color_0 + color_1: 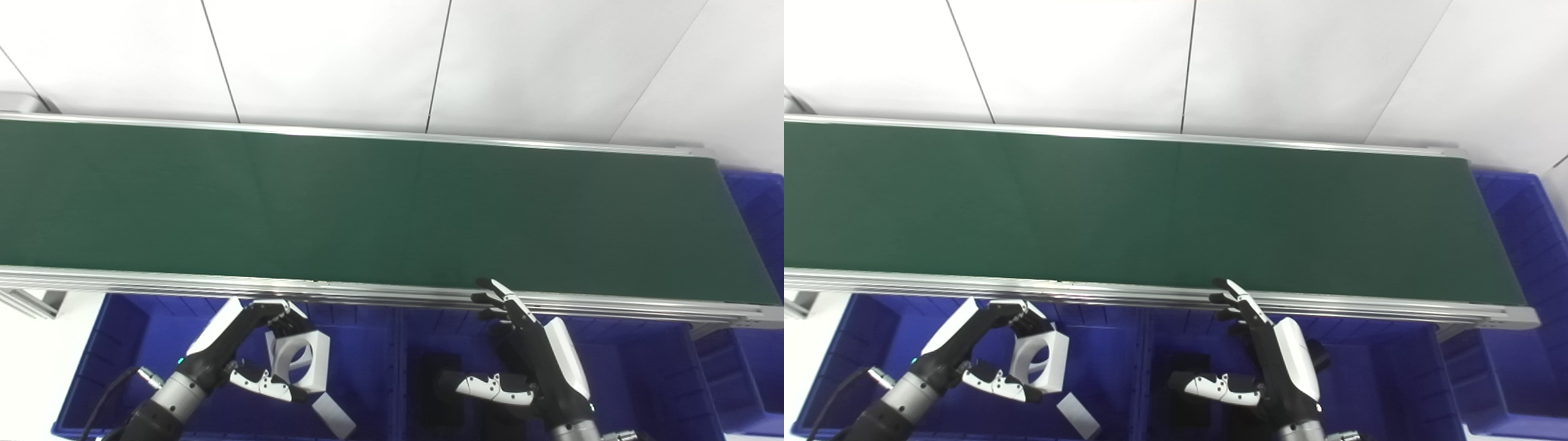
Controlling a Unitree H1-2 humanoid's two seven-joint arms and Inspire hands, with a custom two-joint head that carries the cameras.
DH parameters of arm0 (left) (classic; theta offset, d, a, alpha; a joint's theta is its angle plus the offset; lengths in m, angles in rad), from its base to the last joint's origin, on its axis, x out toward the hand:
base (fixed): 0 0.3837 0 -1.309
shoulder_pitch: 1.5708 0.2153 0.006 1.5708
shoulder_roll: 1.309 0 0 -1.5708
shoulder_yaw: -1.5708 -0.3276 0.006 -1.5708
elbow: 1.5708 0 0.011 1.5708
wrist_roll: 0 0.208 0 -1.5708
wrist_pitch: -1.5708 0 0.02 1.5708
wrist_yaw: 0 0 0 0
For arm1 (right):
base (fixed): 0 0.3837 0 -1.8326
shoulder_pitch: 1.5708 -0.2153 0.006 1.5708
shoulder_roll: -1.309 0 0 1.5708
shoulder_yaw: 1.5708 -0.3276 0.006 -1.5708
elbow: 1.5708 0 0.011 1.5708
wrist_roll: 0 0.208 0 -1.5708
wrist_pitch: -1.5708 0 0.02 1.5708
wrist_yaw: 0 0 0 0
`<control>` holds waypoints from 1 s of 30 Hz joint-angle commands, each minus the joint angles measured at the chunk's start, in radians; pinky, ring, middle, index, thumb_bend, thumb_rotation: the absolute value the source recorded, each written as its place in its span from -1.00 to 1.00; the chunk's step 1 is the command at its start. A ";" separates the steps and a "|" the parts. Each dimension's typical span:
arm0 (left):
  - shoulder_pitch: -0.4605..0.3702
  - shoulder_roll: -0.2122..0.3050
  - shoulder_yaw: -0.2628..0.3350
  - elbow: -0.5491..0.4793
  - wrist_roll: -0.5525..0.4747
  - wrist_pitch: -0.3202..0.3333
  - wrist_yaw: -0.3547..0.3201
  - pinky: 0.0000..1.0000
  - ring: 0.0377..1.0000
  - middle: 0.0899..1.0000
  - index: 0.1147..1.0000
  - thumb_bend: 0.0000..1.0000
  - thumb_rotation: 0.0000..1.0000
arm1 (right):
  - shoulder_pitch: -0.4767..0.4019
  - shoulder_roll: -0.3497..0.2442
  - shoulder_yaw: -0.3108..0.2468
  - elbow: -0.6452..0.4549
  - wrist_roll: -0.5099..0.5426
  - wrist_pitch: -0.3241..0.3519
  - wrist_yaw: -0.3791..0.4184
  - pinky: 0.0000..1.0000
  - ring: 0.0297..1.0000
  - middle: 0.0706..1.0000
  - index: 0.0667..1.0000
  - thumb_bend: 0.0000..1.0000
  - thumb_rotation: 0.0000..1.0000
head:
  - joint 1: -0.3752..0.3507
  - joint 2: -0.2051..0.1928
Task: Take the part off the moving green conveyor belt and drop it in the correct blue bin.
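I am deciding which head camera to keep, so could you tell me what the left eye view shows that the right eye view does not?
Only the left eye view shows a grey fixture at the belt's far left corner. Only the right eye view shows the end bin nearly whole. Both show the bare green belt, the left hand shut on a white part over the left bin, and the right hand open.

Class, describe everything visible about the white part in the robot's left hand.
The white part is a blocky, plastic-looking square frame with a large round hole through it. The left hand grips it, fingers over its top edge, thumb below. It hangs tilted above the left blue bin, just below the conveyor's rail.
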 commanded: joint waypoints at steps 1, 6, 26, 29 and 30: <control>-0.018 0.024 -0.003 -0.040 -0.008 0.017 -0.022 0.05 -0.07 -0.08 -0.20 0.00 -1.00 | 0.001 0.003 -0.005 -0.032 0.000 -0.004 -0.007 0.22 0.39 0.54 0.71 0.69 -0.27 | 0.000 -0.001; -0.027 0.061 -0.025 -0.076 -0.017 0.049 -0.091 0.22 0.25 0.19 -0.15 0.01 -0.90 | 0.001 0.004 -0.004 -0.032 -0.013 -0.004 -0.009 0.23 0.38 0.53 0.71 0.69 -0.27 | -0.003 0.001; -0.018 0.040 -0.028 -0.113 -0.059 0.030 -0.121 0.47 0.54 0.52 0.45 0.56 -0.03 | 0.010 0.019 -0.002 -0.040 0.001 -0.001 -0.005 0.23 0.40 0.54 0.72 0.71 -0.28 | -0.044 0.004; -0.018 0.021 -0.024 -0.108 -0.099 0.020 -0.118 0.47 0.55 0.56 0.48 0.59 -0.04 | 0.012 0.020 -0.001 -0.044 0.005 0.007 0.002 0.25 0.42 0.55 0.72 0.72 -0.29 | -0.048 0.003; -0.017 0.011 -0.022 -0.107 -0.123 0.017 -0.117 0.45 0.54 0.57 0.49 0.59 -0.05 | 0.012 0.020 -0.001 -0.042 0.003 0.006 0.000 0.25 0.41 0.54 0.72 0.72 -0.29 | -0.050 0.001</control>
